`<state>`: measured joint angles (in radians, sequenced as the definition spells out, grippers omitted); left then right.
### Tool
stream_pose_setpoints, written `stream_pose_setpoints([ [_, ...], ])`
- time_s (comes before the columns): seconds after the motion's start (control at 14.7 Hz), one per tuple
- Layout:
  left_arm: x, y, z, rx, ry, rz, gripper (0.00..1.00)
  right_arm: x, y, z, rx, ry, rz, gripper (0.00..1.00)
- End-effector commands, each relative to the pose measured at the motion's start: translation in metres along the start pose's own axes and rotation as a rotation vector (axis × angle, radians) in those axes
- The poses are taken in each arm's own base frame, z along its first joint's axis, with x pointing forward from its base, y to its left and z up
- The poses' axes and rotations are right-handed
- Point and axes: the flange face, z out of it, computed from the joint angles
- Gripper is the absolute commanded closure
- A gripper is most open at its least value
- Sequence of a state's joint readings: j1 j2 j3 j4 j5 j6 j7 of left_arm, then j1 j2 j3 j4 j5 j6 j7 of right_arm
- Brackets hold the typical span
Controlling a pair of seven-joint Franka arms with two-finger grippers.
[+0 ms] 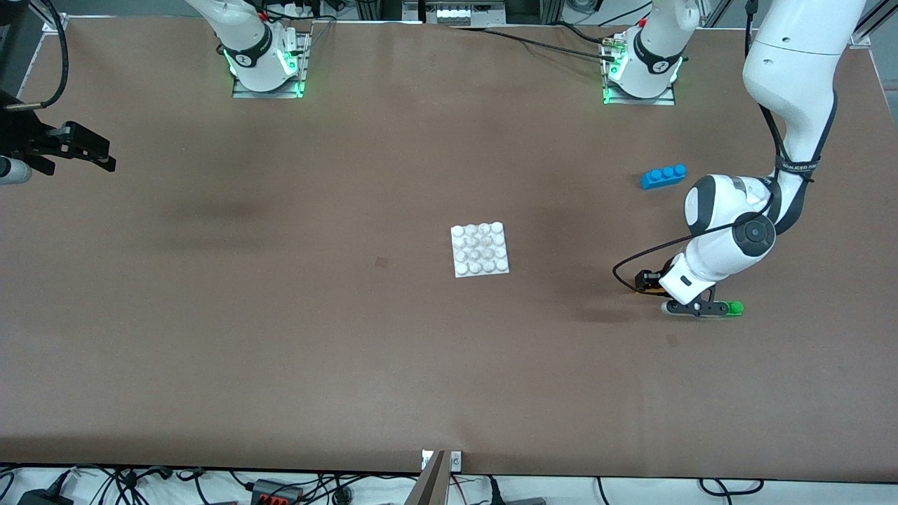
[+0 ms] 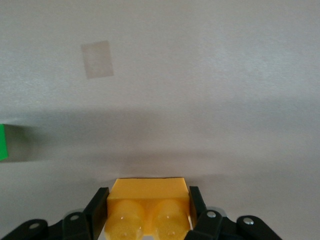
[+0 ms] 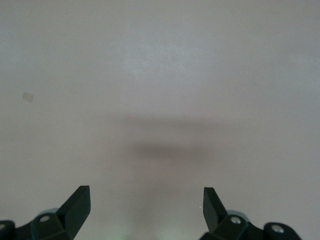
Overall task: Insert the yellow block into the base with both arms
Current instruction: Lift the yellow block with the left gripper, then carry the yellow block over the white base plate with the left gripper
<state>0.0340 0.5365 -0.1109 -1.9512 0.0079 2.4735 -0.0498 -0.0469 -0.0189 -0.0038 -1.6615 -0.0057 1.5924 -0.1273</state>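
Observation:
The yellow block [image 2: 148, 207], with two round studs, sits between the fingers [image 2: 98, 206] of my left gripper [image 2: 148, 199], which are closed against its two sides, low at the table. In the front view the left gripper [image 1: 693, 307] is down at the left arm's end of the table and hides the block. The white studded base [image 1: 480, 249] lies flat near the table's middle, well apart from it. My right gripper [image 1: 95, 151] is open and empty, held up over the right arm's end; in its wrist view [image 3: 146, 197] only bare table shows between the fingers.
A green brick [image 1: 734, 307] lies right beside the left gripper and shows at the edge of the left wrist view [image 2: 2, 142]. A blue three-stud brick [image 1: 663, 176] lies farther from the front camera, beside the left arm's elbow.

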Motion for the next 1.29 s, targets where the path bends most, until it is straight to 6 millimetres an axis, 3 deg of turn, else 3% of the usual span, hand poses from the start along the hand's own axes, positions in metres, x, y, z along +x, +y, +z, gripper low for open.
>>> stream_pose_setpoints([
  [0.0,0.019,0.046,-0.046,-0.014,-0.088,0.050,0.41,0.000,-0.002,-0.006,-0.004,-0.002,0.002,0.00],
  [0.2,0.034,0.073,-0.089,-0.008,-0.130,0.057,0.41,0.000,-0.001,-0.005,-0.003,-0.005,0.003,0.00],
  [0.27,0.031,0.095,-0.097,-0.018,-0.143,0.068,0.41,0.000,-0.001,-0.005,-0.003,-0.004,0.003,0.00],
  [0.41,0.012,0.149,-0.126,-0.018,-0.149,0.009,0.41,0.000,-0.001,-0.006,-0.003,-0.002,0.002,0.00],
  [0.54,-0.025,0.225,-0.149,-0.031,-0.200,0.053,0.42,-0.001,-0.001,-0.005,-0.003,-0.005,0.003,0.00],
  [0.68,-0.057,0.285,-0.170,-0.045,-0.195,0.031,0.42,-0.001,0.001,-0.005,-0.003,-0.005,0.006,0.00],
  [0.88,-0.082,0.328,-0.176,-0.053,-0.168,-0.029,0.42,-0.001,0.000,-0.006,-0.003,-0.005,0.005,0.00],
  [1.02,-0.087,0.339,-0.173,-0.047,-0.141,-0.018,0.41,-0.001,-0.001,-0.005,-0.002,-0.011,0.002,0.00],
  [1.22,-0.124,0.395,-0.148,-0.003,-0.017,-0.181,0.43,-0.001,-0.001,-0.005,-0.002,-0.010,0.002,0.00],
])
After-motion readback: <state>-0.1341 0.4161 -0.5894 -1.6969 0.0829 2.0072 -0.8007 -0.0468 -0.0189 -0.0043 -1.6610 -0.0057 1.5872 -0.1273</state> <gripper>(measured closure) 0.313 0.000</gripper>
